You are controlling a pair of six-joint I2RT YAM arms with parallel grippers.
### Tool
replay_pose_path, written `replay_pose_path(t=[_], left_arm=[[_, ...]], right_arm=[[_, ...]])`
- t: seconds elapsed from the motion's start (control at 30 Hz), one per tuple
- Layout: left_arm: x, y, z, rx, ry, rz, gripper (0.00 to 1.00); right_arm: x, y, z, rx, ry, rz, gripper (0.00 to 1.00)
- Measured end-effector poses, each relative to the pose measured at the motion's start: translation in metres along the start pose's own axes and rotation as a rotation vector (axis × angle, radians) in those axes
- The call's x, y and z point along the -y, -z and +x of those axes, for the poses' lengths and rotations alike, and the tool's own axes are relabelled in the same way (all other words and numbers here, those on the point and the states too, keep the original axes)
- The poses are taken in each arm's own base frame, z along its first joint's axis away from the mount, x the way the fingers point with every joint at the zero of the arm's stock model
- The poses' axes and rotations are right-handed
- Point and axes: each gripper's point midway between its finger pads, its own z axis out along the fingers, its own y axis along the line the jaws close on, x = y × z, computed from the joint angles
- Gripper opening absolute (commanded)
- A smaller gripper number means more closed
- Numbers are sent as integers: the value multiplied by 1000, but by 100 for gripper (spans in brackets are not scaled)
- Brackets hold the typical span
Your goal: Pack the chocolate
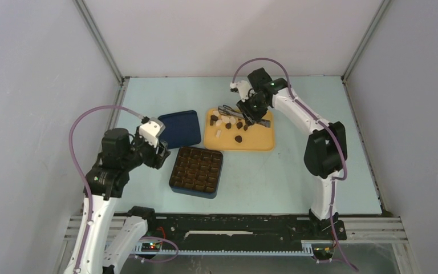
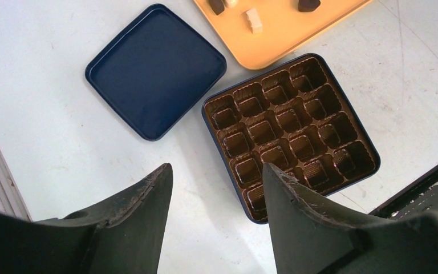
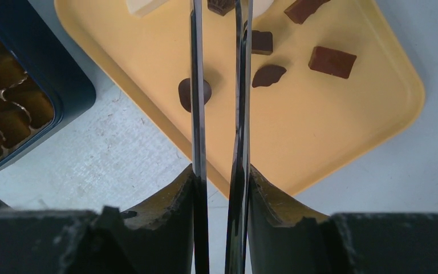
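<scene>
The chocolate, several small white and dark brown pieces [image 1: 238, 138], lies on a yellow tray [image 1: 256, 140]. In the right wrist view, dark pieces [image 3: 332, 61] are scattered over that tray [image 3: 319, 125]. My right gripper [image 3: 221, 171] is shut on metal tongs [image 3: 197, 114], whose two blades reach out over the tray. A dark piece [image 3: 221, 5] shows between the blade ends at the top edge; I cannot tell whether it is pinched. My left gripper [image 2: 217, 168] hangs open and empty above the table by the far left corner of the dark blue box [image 2: 205, 108].
The box [image 1: 197, 193] holds a brown gridded insert with bare cells. Its dark blue lid [image 1: 179, 128] lies on the table left of the tray. Grey walls close in the table on three sides.
</scene>
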Motion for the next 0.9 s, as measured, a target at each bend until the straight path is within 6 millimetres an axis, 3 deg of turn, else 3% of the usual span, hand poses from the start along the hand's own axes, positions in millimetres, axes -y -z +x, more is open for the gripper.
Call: replay_pose_path(t=[0.2, 0.53, 0.9], left_arm=[[0, 2, 0, 5, 0, -4, 64], [0, 3, -1, 14, 2, -5, 64], [0, 4, -2, 19, 9, 1, 64]], right_arm=[[-3, -18, -5, -39, 13, 13, 38], [16, -31, -16, -51, 0, 62, 38], [22, -56, -10, -93, -13, 59, 37]])
